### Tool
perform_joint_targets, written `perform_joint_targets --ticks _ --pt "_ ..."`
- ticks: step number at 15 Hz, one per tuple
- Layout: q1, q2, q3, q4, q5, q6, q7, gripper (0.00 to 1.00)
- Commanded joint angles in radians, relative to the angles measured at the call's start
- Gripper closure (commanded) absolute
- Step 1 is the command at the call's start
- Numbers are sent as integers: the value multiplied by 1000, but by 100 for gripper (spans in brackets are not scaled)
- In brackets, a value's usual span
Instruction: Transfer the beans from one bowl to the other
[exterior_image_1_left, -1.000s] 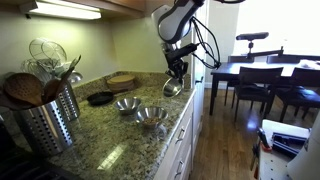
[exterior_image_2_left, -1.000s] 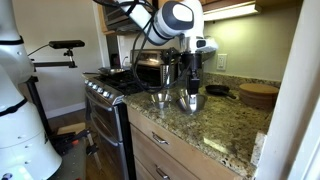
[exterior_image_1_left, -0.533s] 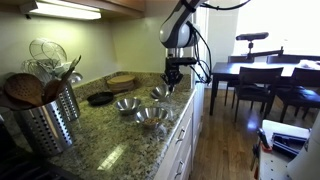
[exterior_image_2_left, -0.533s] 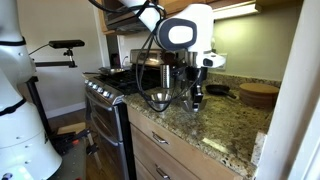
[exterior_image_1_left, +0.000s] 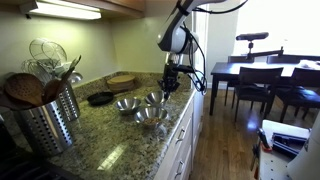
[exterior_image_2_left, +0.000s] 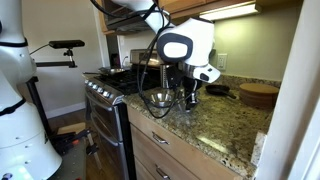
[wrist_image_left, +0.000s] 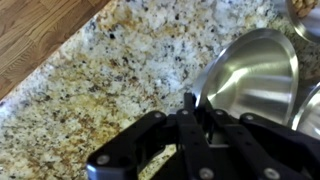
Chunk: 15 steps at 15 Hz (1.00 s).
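My gripper (exterior_image_1_left: 170, 82) hangs over the granite counter (exterior_image_1_left: 120, 140) and is shut on the rim of a steel bowl (exterior_image_1_left: 156, 97), holding it tilted just above the counter. In the wrist view the fingers (wrist_image_left: 193, 108) pinch this bowl's rim (wrist_image_left: 250, 70), and its inside looks empty. Two more steel bowls (exterior_image_1_left: 125, 104) (exterior_image_1_left: 150, 116) stand on the counter right beside it. A bowl with tan contents, possibly the beans (wrist_image_left: 306, 8), shows at the top right corner of the wrist view. The gripper (exterior_image_2_left: 190, 95) and the held bowl (exterior_image_2_left: 160, 99) also show from the stove side.
A metal holder with utensils (exterior_image_1_left: 50, 115) stands at the near end of the counter. A dark pan (exterior_image_1_left: 100, 98) and a round wooden board (exterior_image_1_left: 122, 79) lie by the wall. A stove (exterior_image_2_left: 105, 92) with a frying pan (exterior_image_2_left: 150, 70) adjoins the counter. A dining table with chairs (exterior_image_1_left: 260, 75) stands beyond.
The gripper has carried the steel bowl down and along the counter towards the two standing bowls. It now hangs right next to them.
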Motion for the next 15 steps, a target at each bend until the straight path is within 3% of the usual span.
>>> perform_joint_targets --ticks 1,6,10,11,12,15 --pt "-7 -18 4 -28 -13 3 -10 71" --pt "7 -29 -12 -36 -81 -1 33 42" --pt "54 -78 -52 -58 -298 -11 186 18" --pt "16 -7 -20 -4 -218 -3 107 10" --pt "20 -10 -21 -3 -232 -3 120 30" --pt "19 -1 -20 -1 -231 -3 119 11"
